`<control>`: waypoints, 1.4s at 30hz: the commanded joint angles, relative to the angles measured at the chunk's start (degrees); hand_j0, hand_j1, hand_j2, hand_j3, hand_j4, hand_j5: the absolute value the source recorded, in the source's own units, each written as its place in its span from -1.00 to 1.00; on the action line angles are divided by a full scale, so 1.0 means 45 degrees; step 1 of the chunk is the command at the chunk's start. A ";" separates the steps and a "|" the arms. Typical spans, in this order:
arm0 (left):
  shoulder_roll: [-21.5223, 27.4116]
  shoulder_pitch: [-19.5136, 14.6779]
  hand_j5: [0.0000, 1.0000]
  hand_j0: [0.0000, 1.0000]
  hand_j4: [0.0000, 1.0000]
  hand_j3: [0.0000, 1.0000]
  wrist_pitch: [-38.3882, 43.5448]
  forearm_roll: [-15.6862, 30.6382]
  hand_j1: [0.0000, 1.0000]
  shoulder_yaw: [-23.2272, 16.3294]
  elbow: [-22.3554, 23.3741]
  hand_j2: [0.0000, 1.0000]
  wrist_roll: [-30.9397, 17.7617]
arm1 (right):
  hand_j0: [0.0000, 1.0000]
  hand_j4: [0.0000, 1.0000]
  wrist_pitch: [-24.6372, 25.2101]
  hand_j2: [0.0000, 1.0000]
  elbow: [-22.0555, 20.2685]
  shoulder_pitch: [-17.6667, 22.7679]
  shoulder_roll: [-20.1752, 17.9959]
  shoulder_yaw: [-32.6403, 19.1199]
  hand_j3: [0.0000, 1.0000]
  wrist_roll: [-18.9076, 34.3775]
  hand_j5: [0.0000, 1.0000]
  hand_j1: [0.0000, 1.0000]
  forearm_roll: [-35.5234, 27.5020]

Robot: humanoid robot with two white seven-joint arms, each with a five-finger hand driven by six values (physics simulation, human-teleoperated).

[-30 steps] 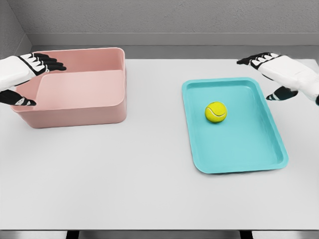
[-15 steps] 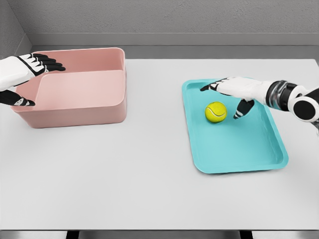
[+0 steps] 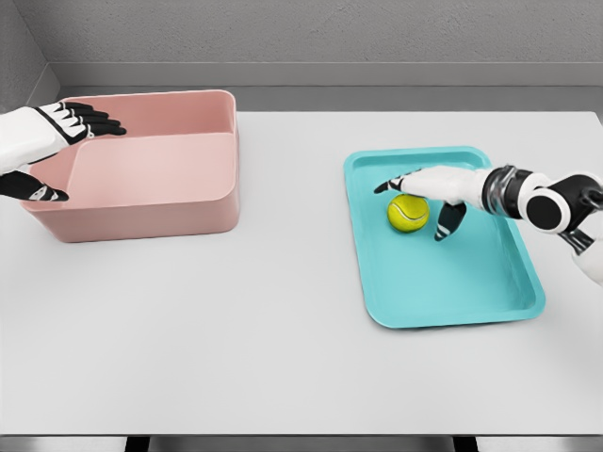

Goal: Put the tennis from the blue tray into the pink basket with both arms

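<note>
sitting on the blue tray (image 3: 452,282), in its far half: the tennis ball (image 3: 408,213), well clear of the tray's raised rim on every side. lying with its long axis running away from the robot, near end angled slightly right: the tray, on the white table (image 3: 283,330). leaving a broad bare stretch of tabletop between the tray and the pink basket (image 3: 141,202), which is standing well to the tray's left with its open top facing up.

reaching in from the tray's right side, forearm crossing the right rim: the right hand (image 3: 435,188), hovering palm-down over the ball. spreading open, fingers (image 3: 391,185) extending past the ball's far side and thumb hanging down just right of the ball. holding nothing; whether touching the ball, impossible to tell.

hovering at the basket's left end, above its rim: the left hand (image 3: 42,141), fingers extended flat over the basket's far left corner, thumb pointing right, its tip over the near left corner. gripping nothing.

being round, showing no long axis: the ball, white seam facing the camera.
</note>
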 commanded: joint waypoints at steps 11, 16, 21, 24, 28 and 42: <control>0.0060 0.0000 1.00 1.00 1.00 1.00 0.0016 0.0056 1.00 0.0028 -0.0048 1.00 0.0003 | 0.52 0.52 0.0570 0.52 0.0115 0.0000 0.0105 0.0338 0.52 -0.0004 0.52 0.52 -0.0002; 0.0060 0.0000 1.00 1.00 1.00 1.00 0.0016 0.0056 1.00 0.0028 -0.0048 1.00 0.0003 | 0.13 0.13 0.0590 0.13 0.0115 0.0000 0.0105 0.0357 0.13 -0.0004 0.13 0.13 -0.0002; 0.0060 0.0000 1.00 1.00 1.00 1.00 0.0016 0.0056 1.00 0.0028 -0.0029 1.00 0.0003 | -0.11 -0.11 0.0609 -0.11 0.0115 0.0000 0.0105 0.0396 -0.11 -0.0004 -0.11 -0.11 0.0037; 0.0060 0.0000 1.00 1.00 1.00 1.00 0.0016 0.0056 1.00 0.0028 -0.0029 1.00 0.0003 | -0.11 -0.11 0.0609 -0.11 0.0134 -0.0020 0.0066 0.0396 -0.11 -0.0004 -0.11 -0.11 0.0037; 0.0080 0.0000 1.00 1.00 1.00 1.00 0.0016 0.0056 1.00 0.0028 -0.0009 1.00 0.0003 | -0.11 -0.11 0.0590 -0.11 0.0095 -0.0234 -0.0110 0.0318 -0.11 -0.0004 -0.11 -0.11 0.0037; 0.0099 0.0000 1.00 1.00 1.00 1.00 0.0016 0.0056 1.00 0.0028 0.0030 1.00 0.0003 | -0.14 -0.14 0.0433 -0.14 -0.2404 -0.0547 -0.0774 -0.0131 -0.14 -0.0004 -0.14 -0.14 0.0037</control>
